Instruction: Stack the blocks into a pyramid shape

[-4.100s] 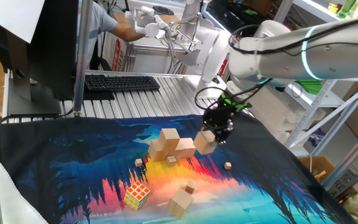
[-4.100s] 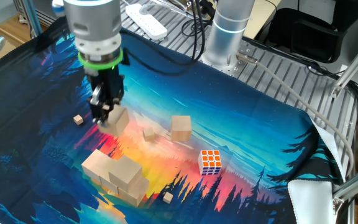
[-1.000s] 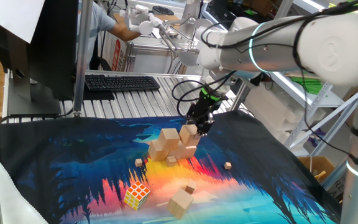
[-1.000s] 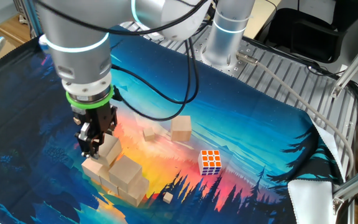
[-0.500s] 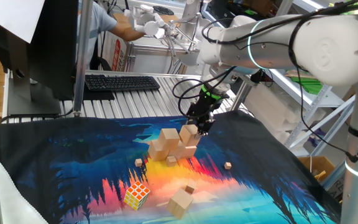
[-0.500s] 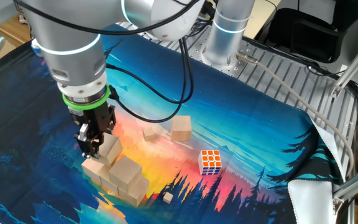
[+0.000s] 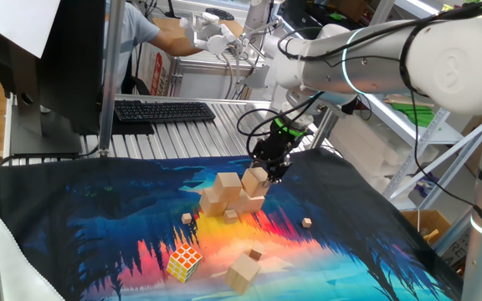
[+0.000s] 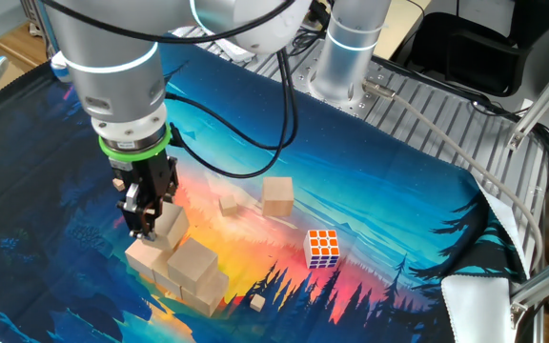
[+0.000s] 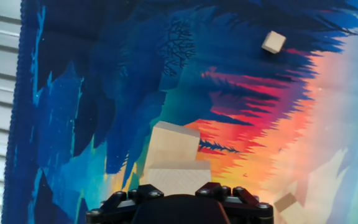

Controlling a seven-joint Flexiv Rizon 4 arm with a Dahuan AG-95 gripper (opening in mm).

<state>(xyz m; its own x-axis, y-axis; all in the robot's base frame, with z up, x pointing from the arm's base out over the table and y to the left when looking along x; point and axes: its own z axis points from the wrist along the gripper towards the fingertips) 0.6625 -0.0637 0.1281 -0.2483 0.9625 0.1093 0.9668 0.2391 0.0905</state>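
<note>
My claw [image 8: 148, 227] grips 1 wooden block [image 8: 168, 226] over the stack [image 8: 187, 270]; I should square it with the blocks below before releasing.

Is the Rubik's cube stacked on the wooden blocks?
No, the Rubik's cube sits alone on the mat, apart from the block pile.

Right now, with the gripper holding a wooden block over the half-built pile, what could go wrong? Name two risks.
1. The held block sits tilted between the fingers of the gripper, so on release it may land askew and slide off the pile.
2. The fingers hang very close to the stacked blocks; pressing down or pulling away could nudge them apart. One spare block still lies apart near the Rubik's cube.
</note>
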